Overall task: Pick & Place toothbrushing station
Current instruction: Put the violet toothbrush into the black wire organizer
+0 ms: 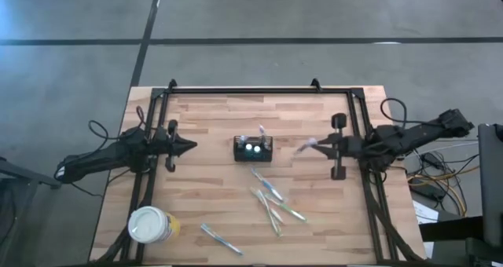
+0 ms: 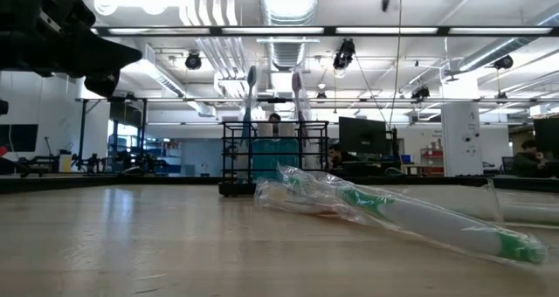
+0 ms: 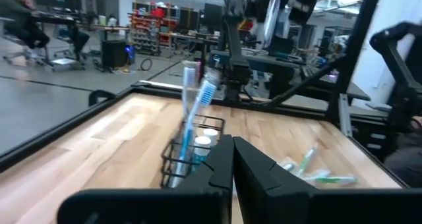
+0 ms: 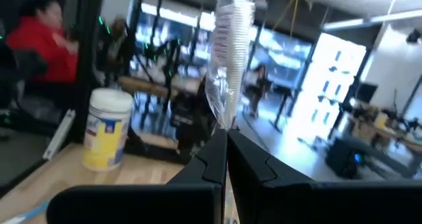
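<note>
One small black rectangular wire-mesh caddy (image 1: 253, 150) stands near the middle of the table, between the two arms, with two toothbrushes (image 3: 195, 112) upright in it. About five more wrapped toothbrushes lie on the near half: a loose cluster of four (image 1: 273, 200) just near of the caddy and a single one (image 1: 220, 239) further left. One round white-and-yellow cup (image 1: 151, 225) stands at the near left corner.

The left gripper (image 1: 191, 147) hovers left of the caddy, fingers pressed together and empty. The right gripper (image 1: 321, 144), right of the caddy, is clamped on one clear-wrapped toothbrush (image 4: 227, 59).

The surface is a pale wooden butcher-block table (image 1: 212, 118) inside a black frame, on grey concrete floor. Beyond it lies an open workshop with monitors, shelving and ceiling lights; a person in red (image 4: 47, 46) sits in the background.
</note>
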Robot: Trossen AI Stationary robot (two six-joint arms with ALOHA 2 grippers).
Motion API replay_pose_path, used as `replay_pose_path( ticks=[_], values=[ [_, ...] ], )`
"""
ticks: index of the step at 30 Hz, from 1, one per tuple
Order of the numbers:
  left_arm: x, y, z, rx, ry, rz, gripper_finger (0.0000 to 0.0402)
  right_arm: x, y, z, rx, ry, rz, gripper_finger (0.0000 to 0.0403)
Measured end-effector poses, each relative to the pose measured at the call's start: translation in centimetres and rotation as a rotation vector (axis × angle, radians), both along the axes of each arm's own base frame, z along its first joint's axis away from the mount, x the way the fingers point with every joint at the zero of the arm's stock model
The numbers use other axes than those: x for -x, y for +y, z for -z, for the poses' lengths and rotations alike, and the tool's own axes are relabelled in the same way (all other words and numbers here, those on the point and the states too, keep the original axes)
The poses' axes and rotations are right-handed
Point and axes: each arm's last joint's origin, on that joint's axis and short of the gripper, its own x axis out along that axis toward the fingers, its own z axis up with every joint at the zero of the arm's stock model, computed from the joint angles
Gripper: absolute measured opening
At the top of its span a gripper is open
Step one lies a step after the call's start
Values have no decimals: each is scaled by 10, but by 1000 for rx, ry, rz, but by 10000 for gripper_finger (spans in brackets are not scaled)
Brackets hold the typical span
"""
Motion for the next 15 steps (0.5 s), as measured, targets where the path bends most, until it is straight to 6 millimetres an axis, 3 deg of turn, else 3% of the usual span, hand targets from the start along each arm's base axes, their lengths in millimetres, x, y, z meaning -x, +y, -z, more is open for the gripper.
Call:
replay_pose_path(
  ticks=[8,15],
  values=[
    [0,1,-1,-34,-8,-24,10,32,-21,60,-78,-102,7,8],
    [0,1,-2,-42,-17,-24,10,42,-25,90,-99,-133,11,8]
  ],
)
